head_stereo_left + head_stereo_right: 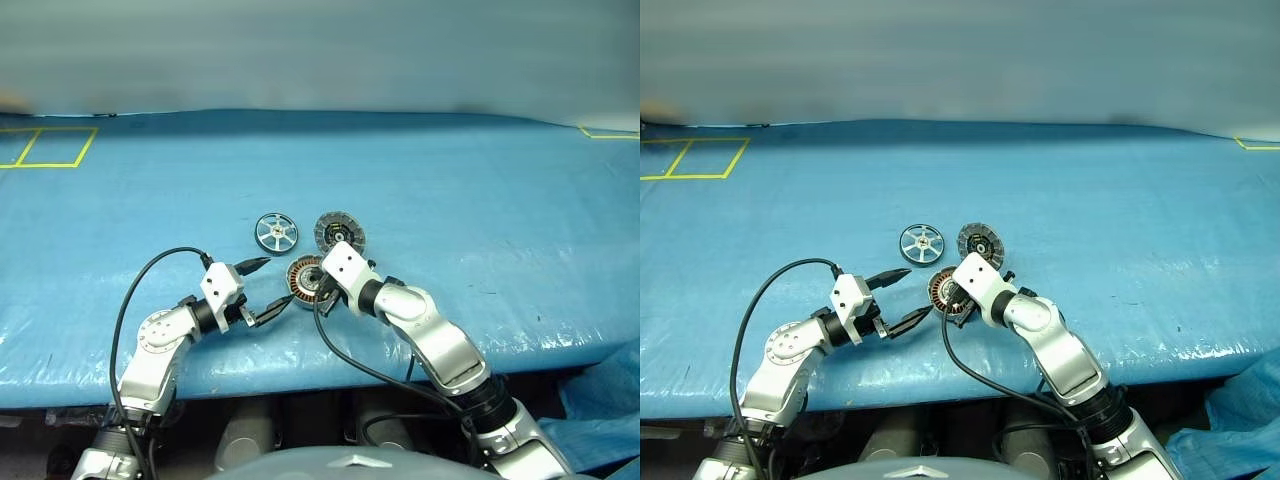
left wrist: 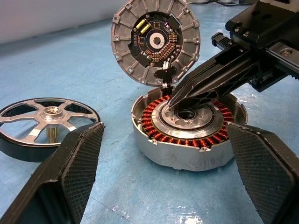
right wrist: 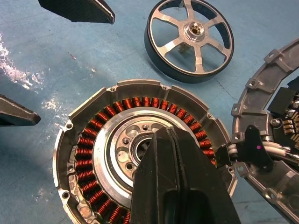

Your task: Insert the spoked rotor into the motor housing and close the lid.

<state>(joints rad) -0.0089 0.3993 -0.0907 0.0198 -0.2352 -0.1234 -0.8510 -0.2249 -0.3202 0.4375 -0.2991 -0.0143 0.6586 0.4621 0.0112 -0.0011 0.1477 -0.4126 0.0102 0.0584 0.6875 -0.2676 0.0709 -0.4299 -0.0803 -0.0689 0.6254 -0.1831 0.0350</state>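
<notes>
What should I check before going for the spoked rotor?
1. Motor housing empty, windings exposed: ok.
2. Lid off the housing, propped open behind it: ok.
3. Spoked rotor lying free on the table, apart from the housing: ok.
4. Left gripper jaws open and empty: ok.
5. Right gripper clear of the housing: not ok, shut jaws sit over its centre.
6. Right jaws touching the hub: cannot tell.

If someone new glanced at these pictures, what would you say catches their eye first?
Most striking is the motor housing with its copper-orange windings, lying open on the blue table, the right gripper with shut fingers poking into its centre. Its lid stands tilted up right behind it, circuit side showing. The spoked rotor lies apart nearby, while the left gripper waits open beside the housing.
</notes>
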